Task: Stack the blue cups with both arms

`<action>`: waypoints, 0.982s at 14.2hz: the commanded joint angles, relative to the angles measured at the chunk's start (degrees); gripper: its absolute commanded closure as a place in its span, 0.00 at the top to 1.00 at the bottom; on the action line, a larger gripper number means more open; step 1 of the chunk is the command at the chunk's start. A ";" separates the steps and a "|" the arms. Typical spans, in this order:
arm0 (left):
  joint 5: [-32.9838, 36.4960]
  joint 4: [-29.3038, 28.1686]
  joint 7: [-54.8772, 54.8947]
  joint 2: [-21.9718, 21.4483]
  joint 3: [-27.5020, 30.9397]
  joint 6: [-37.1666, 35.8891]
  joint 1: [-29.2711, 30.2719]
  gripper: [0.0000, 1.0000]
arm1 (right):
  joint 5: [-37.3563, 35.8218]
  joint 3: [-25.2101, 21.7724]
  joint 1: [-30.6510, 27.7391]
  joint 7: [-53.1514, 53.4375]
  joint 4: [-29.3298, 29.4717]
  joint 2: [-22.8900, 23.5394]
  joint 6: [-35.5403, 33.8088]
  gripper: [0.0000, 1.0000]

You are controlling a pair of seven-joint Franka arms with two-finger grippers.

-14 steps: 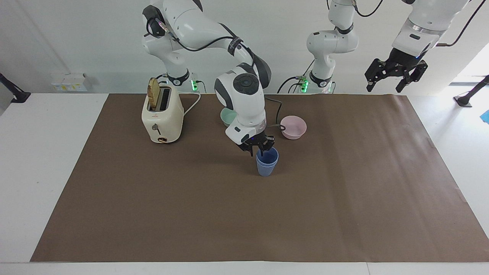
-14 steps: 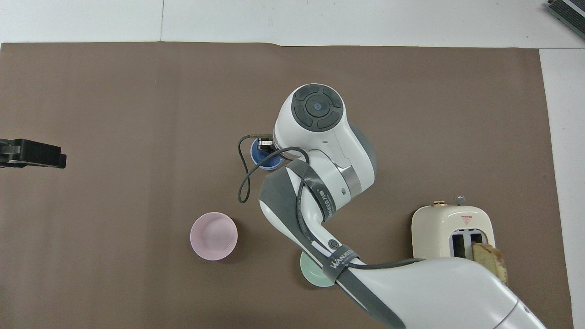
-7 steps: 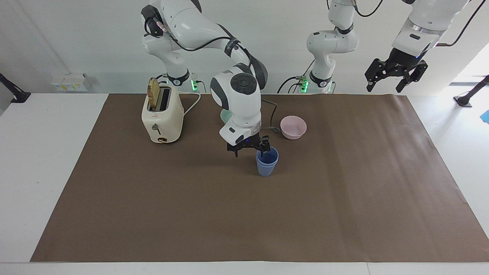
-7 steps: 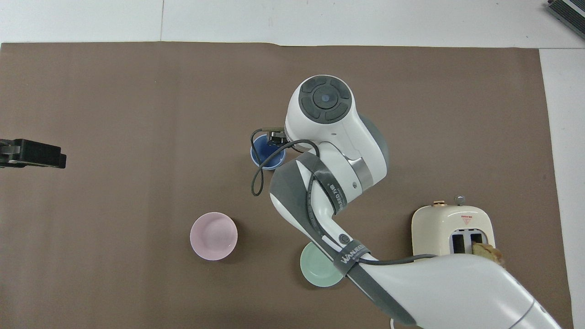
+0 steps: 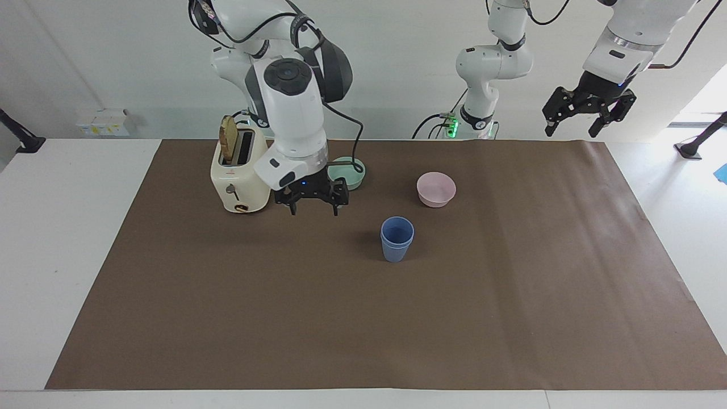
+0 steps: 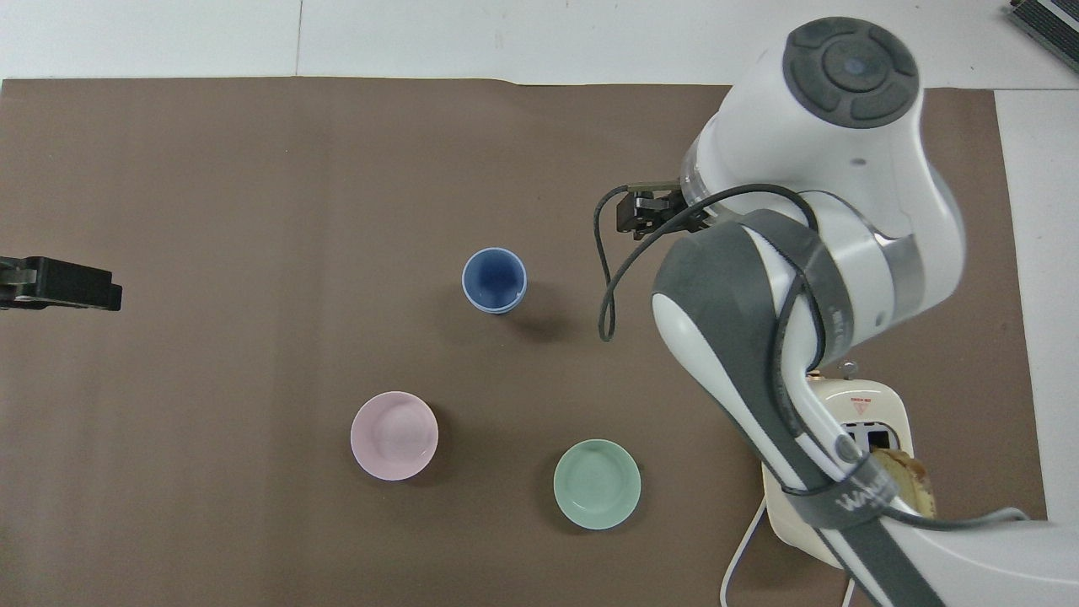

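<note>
Since the earlier frame, my right gripper (image 5: 312, 200) had let go and pulled up and away from the blue cups (image 5: 397, 238), swinging off toward the toaster (image 5: 241, 173).

From the facing view, the blue cups sat nested, one inside the other, upright on the brown mat (image 5: 511, 295), with a second rim line showing just under the top one. I judged the stack done, which is why I no longer needed a grip there. My right gripper hung empty over the mat, its fingers spread apart, beside the toaster and in front of the green bowl (image 5: 347, 173). Nothing touched the cups. The pink bowl (image 5: 436, 188) stood nearer to the robots than the cups, a little toward the left arm's end. My left gripper (image 5: 588, 113) waited high above the mat's edge at its own end, fingers apart and holding nothing.

From overhead, the blue cups (image 6: 494, 280) stood alone, farther from the robots than the pink bowl (image 6: 394, 435) and the green bowl (image 6: 597, 484). My right gripper (image 6: 653, 212) showed only partly under its wrist, over bare mat toward the right arm's end from the cups. My left gripper (image 6: 59, 283) sat at the frame's edge, well apart from the cups.
</note>
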 commanded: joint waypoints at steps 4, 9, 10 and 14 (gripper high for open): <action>-0.68 -0.22 0.39 -0.75 -0.45 -0.74 0.99 1.00 | 0.04 0.46 -10.23 -19.02 -0.83 -7.59 -6.66 1.00; -0.68 -0.22 0.39 -0.75 -0.45 -0.74 0.99 1.00 | -0.31 0.37 -15.24 -21.78 -1.53 -13.65 -10.35 1.00; -0.68 -0.14 0.39 -0.75 -0.45 -0.74 0.99 1.00 | -0.23 0.28 -15.68 -21.87 -1.71 -14.62 -11.32 1.00; -0.68 -0.22 0.39 -0.75 -0.45 -0.74 0.99 1.00 | 2.22 0.37 -17.70 -21.52 -4.52 -17.52 -12.74 1.00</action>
